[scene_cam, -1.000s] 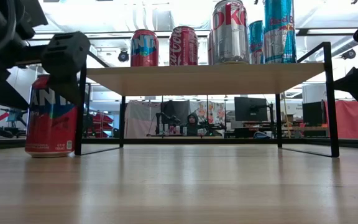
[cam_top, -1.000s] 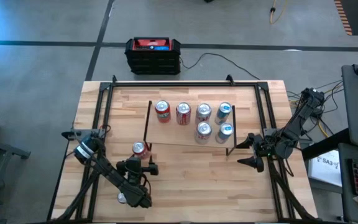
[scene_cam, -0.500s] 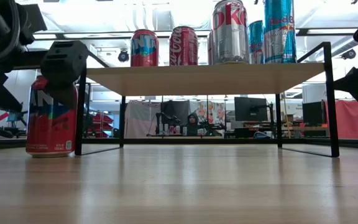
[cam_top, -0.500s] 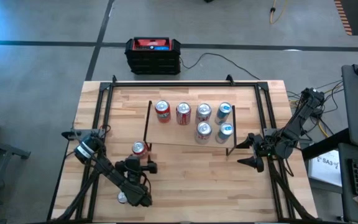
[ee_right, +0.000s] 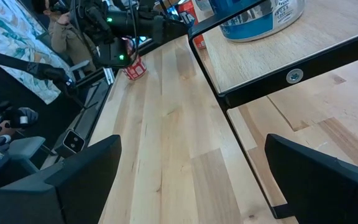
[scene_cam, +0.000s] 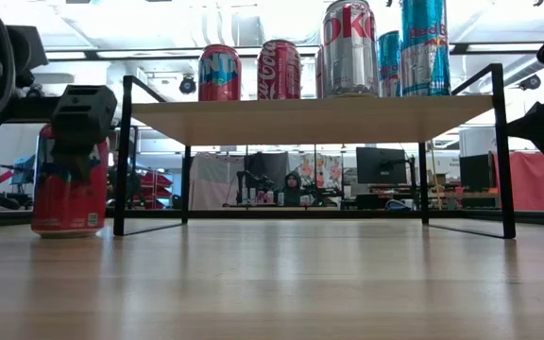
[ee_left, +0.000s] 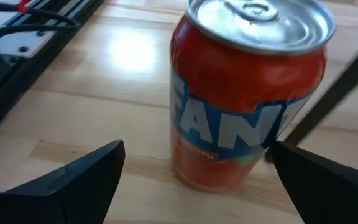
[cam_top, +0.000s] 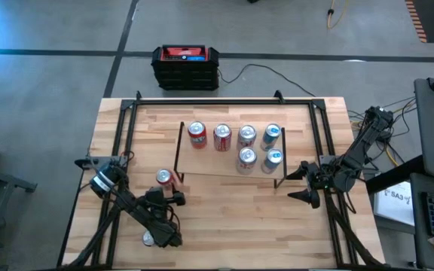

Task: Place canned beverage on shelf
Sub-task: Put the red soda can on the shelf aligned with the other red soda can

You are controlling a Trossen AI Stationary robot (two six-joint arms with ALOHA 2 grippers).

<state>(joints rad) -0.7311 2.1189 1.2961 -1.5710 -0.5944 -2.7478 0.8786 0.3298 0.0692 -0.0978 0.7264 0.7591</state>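
Directly ahead of the left gripper (ee_left: 194,171) stood the red Fanta can (ee_left: 244,93), upright on the tabletop (cam_top: 224,218), its long axis vertical and its silver lid up. The can stood just forward of the two dark fingers (ee_left: 73,180), roughly centred on the gap between them but not yet inside it. Those fingers stood wide apart and held nothing; the can rested on the wood on its own base.

From above, the left gripper (cam_top: 160,197) lay just behind the can (cam_top: 163,178), on the side away from the shelf (cam_top: 228,154), with the arm running back to the middle of the table's left side. Beyond the can from the claw came the shelf's near-left black leg, close to the can; whether they touched could not be told. The level view showed the can (scene_cam: 67,184) beside that leg, well below the board (scene_cam: 314,118), and the claw (scene_cam: 81,111) up near the can's rim.

So the coming move seemed to turn on a short straight advance to bring the can between the fingers, then a lift clear of the board's edge. Six cans already stood on the shelf, leaving its near-left part bare.

By contrast, the right gripper (cam_top: 301,183) waited well away from the can, off the shelf's right end, its fingers (ee_right: 73,177) likewise spread and empty. Clearly the left arm was the nearer one.
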